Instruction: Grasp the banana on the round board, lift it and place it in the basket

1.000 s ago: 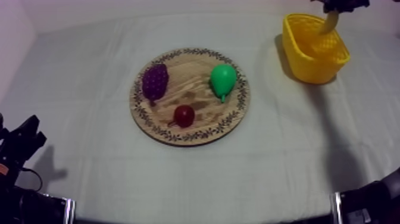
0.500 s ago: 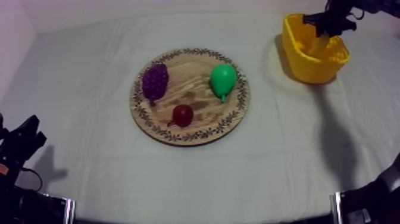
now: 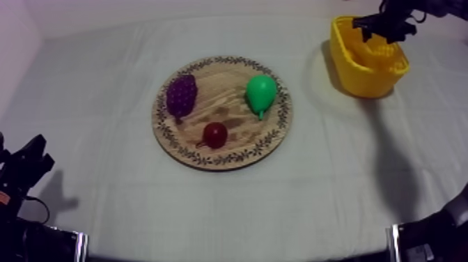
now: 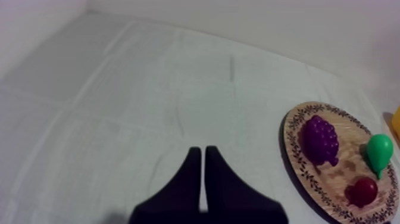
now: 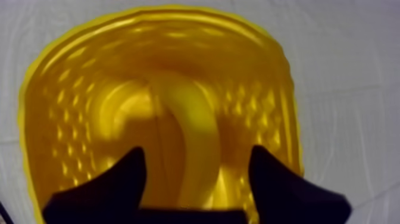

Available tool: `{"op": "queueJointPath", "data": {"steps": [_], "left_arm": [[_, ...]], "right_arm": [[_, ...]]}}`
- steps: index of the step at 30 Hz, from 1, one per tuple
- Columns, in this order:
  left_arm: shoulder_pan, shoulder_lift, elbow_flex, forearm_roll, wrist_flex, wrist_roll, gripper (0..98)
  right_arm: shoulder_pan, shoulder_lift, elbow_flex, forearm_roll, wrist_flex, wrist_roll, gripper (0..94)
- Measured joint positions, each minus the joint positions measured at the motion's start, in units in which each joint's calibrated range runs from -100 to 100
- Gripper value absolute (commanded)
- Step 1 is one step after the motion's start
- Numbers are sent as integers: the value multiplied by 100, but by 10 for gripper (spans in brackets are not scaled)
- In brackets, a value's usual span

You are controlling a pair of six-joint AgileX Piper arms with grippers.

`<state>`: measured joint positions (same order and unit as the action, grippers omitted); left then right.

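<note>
Since a second ago the right pincer (image 5: 197, 156) has come down to the yellow basket (image 3: 346, 56) at the upper right of the frame. Its fingers stand wide, and the banana (image 5: 191, 113) lies inside the basket. Release seems done; next it should lift straight out.

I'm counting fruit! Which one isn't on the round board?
The banana, lying inside the yellow basket. The pear, grapes and small red fruit all sit on the board.

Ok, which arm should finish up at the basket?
Right: the right gripper hangs open over the yellow basket, the banana lying inside. The left gripper sits shut to the left of the wooden board, far from it.
</note>
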<state>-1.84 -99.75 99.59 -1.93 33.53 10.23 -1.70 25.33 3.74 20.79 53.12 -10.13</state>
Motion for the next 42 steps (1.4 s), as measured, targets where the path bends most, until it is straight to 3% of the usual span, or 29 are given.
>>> {"op": "queueJointPath", "data": {"steps": [4, 12, 18, 25, 31, 38, 42], "left_arm": [[0, 0, 0, 0, 0, 0, 0], [0, 0, 0, 0, 0, 0, 0], [0, 0, 0, 0, -1, 0, 0], [0, 0, 0, 0, -1, 0, 0], [0, 0, 0, 0, -1, 0, 0], [0, 0, 0, 0, -1, 0, 0], [0, 0, 0, 0, -1, 0, 0]], "right_arm": [[-4, -527, 388, -6, -206, -42, 118], [104, -2523, 1942, -90, -1104, -77, 17], [137, -4404, 3391, -164, -1740, -159, 4], [118, -6564, 5358, -569, -2482, 175, 3], [146, -8287, 7002, -771, -2612, 424, 2], [238, -9890, 8492, -1331, -2817, 946, 2], [234, -10618, 9213, -1492, -2789, 1203, 2]]}}
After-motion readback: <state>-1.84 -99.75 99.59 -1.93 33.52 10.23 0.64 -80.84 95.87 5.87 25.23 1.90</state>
